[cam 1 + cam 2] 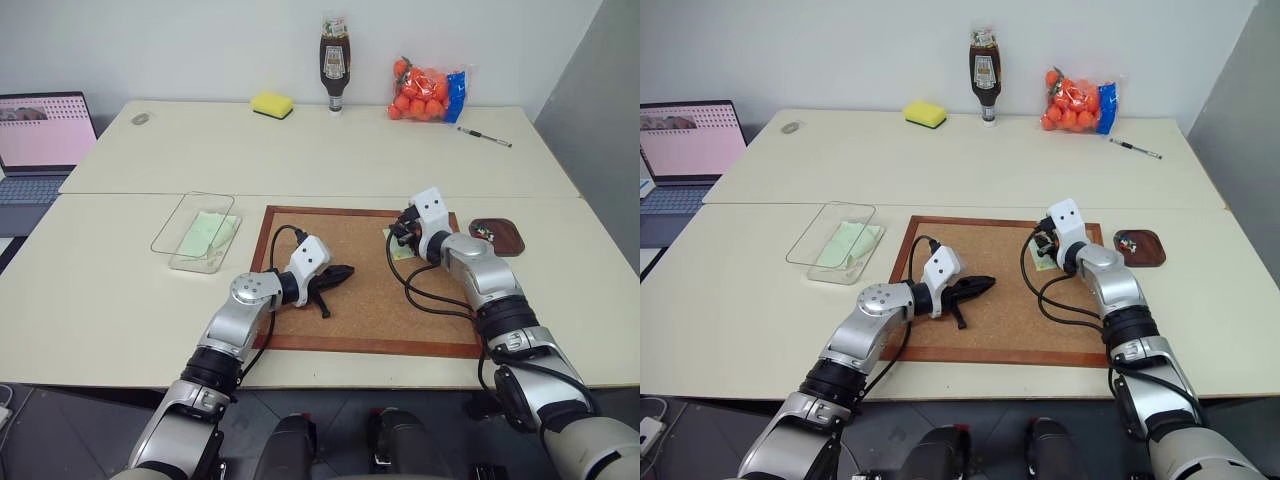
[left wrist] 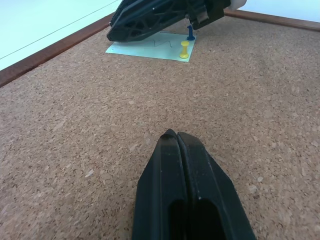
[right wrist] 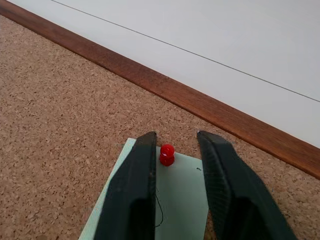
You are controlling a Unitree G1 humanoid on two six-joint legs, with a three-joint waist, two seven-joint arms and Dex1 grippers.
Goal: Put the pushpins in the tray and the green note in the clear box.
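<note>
Right wrist view: the right gripper (image 3: 175,142) is straddling a red pushpin (image 3: 166,154), fingers narrowly parted, the pin close to the one at nine o'clock. The pin is standing in the green note (image 3: 182,192) on the corkboard (image 1: 370,275). The left gripper (image 2: 176,136) is resting closed and empty on the cork.

Silver-grey jointed arms, white wrist housings, black two-finger grippers (ribbed), looping black cables
</note>
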